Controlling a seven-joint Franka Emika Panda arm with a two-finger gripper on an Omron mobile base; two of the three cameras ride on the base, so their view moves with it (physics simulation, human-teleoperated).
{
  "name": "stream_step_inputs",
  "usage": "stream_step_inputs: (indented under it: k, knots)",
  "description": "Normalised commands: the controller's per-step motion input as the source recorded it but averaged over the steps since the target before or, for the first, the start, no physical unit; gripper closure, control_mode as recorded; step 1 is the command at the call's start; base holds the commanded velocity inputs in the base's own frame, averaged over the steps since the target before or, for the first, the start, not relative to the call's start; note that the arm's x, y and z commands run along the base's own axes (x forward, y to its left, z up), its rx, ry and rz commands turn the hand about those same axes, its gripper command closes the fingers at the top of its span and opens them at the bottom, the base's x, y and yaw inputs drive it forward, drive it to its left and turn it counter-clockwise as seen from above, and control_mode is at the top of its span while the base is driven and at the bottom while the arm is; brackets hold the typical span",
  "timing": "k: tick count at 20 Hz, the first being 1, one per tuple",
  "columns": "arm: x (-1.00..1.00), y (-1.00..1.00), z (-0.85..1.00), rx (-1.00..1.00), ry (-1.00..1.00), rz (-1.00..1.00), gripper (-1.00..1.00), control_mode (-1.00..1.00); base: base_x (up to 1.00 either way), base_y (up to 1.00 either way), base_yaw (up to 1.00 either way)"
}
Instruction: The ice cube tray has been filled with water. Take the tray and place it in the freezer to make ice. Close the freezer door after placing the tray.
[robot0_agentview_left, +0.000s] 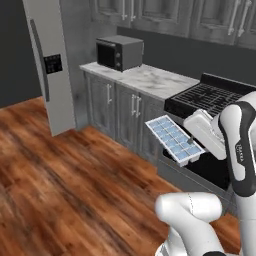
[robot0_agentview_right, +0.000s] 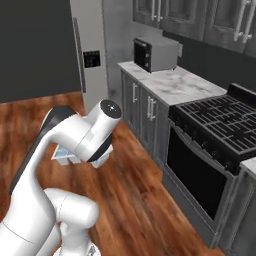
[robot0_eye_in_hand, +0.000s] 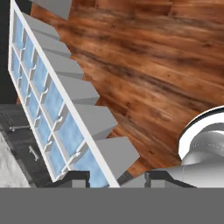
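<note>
I have my two-finger gripper clamped on one short end of the flat white ice cube tray, its grid of square cells filled with pale blue water. I carry it in the air in front of the black stove, roughly level, so the water stays in. The tall light grey freezer stands well apart from the stove, past the grey cabinets, its door open.
</note>
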Motion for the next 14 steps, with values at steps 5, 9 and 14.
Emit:
stream_step_inputs:
  k: [5, 9, 14]
  knots:
    - [0.0, 0.0, 0.0, 0.0, 0.0, 0.0, 1.0, 1.0, 1.0, 0.98, -0.19]
    - [0.0, 0.0, 0.0, 0.0, 0.0, 0.0, 1.0, 1.0, 1.0, 1.0, -0.19]
    - [0.0, 0.0, 0.0, 0.0, 0.0, 0.0, 1.0, 1.0, 1.0, 1.0, -0.18]
